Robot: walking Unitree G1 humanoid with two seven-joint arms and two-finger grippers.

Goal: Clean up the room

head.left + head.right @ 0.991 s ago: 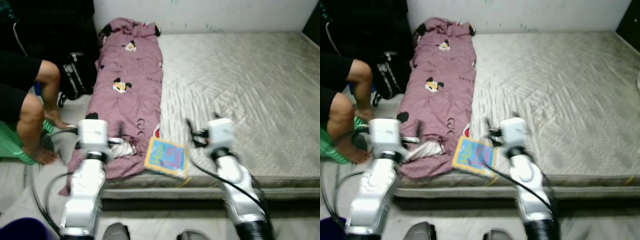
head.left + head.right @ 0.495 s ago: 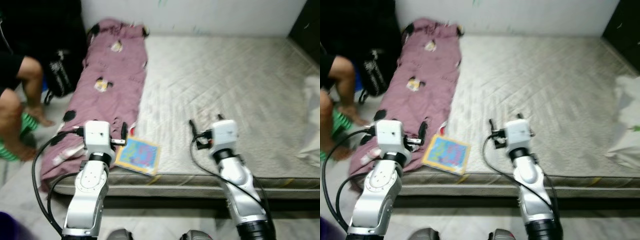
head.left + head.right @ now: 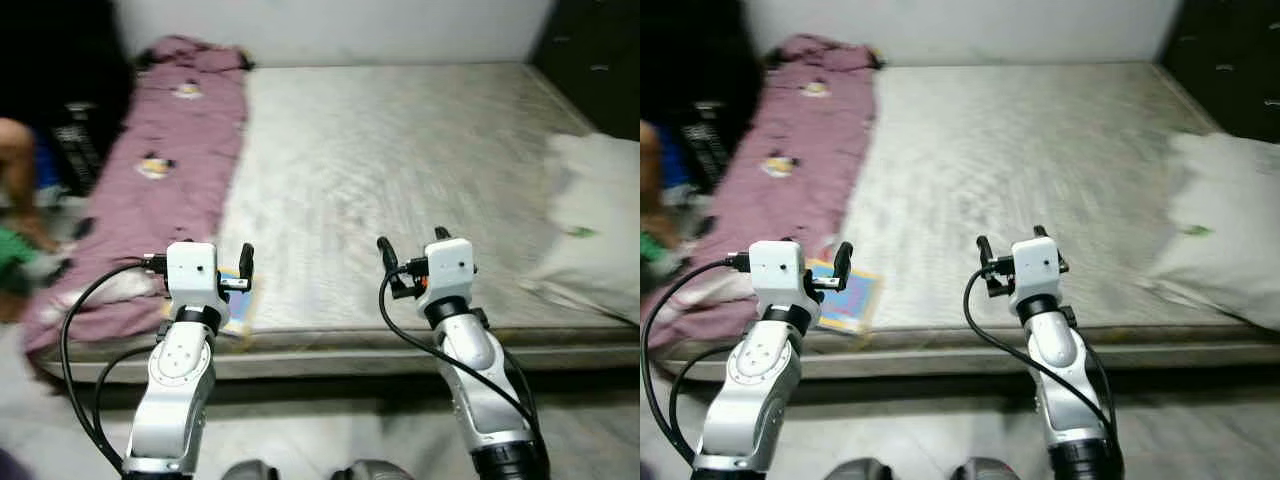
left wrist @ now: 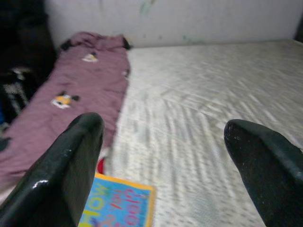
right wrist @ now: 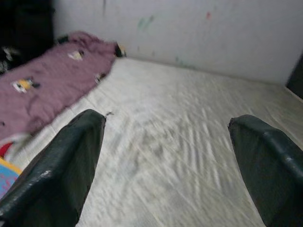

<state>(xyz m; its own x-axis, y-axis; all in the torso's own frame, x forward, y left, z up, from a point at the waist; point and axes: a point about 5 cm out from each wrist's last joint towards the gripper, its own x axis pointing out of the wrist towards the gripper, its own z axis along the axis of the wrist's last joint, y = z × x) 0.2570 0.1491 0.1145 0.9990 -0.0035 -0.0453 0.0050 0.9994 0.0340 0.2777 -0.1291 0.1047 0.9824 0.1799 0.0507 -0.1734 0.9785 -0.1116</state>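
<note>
A grey quilted mattress [image 3: 400, 150] lies low on the floor before me. A purple blanket [image 3: 160, 170] with cartoon prints runs along its left side. A colourful children's book [image 3: 845, 288] rests at the mattress's front left edge, next to the blanket, and shows beyond the left fingers [image 4: 118, 208]. A white pillow [image 3: 590, 230] lies on the right side. My left gripper [image 3: 200, 258] hovers open short of the book and well above it. My right gripper [image 3: 412, 242] stands open above the front middle of the mattress, holding nothing.
A person's leg [image 3: 15, 180] and a black bag [image 3: 80, 140] sit at the far left beside the bed, both blurred. Dark furniture [image 3: 600, 60] stands at the back right corner. A white wall [image 5: 189, 28] closes the far side.
The whole view has swung right: the person and blanket slid toward the left edge and the white pillow came into sight. Both grippers keep their open pose.
</note>
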